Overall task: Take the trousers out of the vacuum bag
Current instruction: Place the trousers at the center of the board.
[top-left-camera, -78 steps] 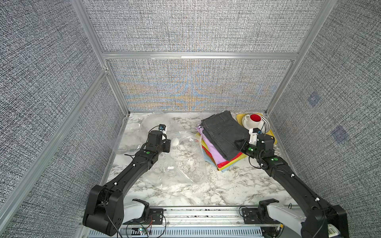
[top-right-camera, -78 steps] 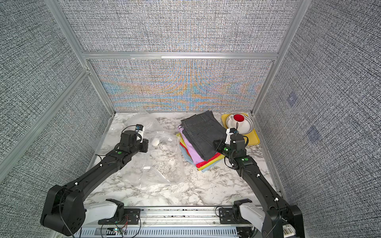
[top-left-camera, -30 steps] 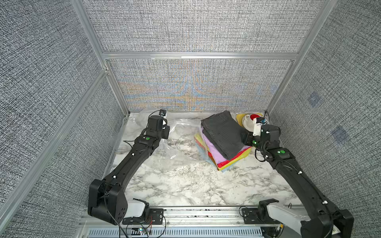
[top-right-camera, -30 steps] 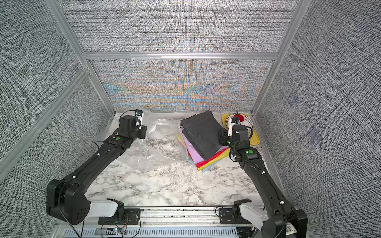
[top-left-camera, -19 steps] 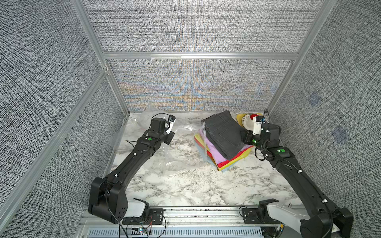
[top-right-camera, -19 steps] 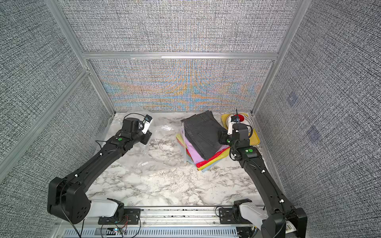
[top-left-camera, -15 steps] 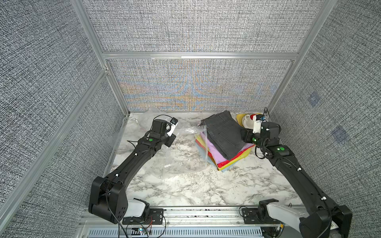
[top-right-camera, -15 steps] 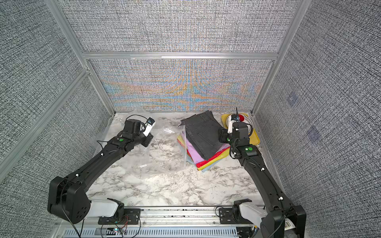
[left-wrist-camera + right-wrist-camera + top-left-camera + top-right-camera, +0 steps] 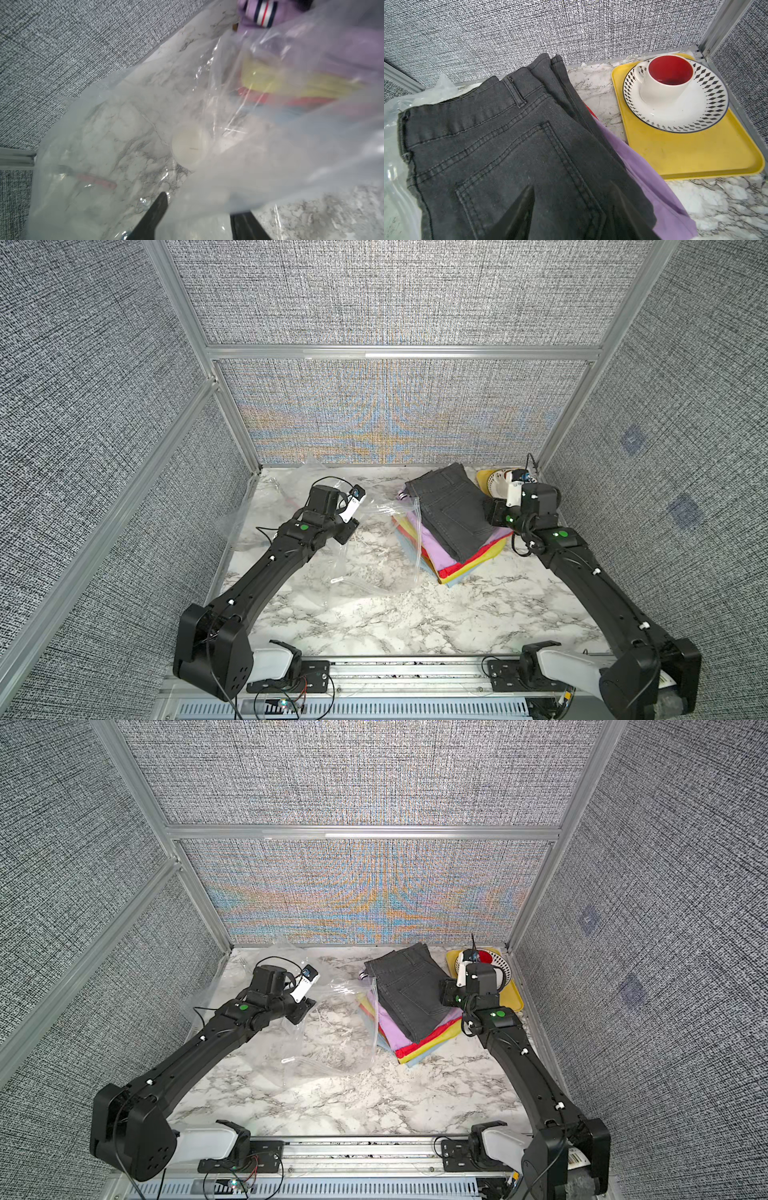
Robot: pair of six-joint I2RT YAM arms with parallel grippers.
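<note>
The trousers lie as a folded stack at the back right, dark grey denim on top, with lilac, red, yellow and light blue edges below. The clear vacuum bag lies crumpled to their left, and its zip edge leans on the stack's left side. My left gripper is open, with bag film draped between its fingers. The white valve disc lies just ahead of it. My right gripper is open over the denim at the stack's right edge.
A yellow tray sits in the back right corner, close beside the stack. It carries a patterned plate and a white cup that is red inside. Fabric walls close in the marble table on three sides.
My left gripper has turned and shifted a little towards the stack and opened its jaws. The bag film shifted with it. The right arm has risen a little and moved sideways.
</note>
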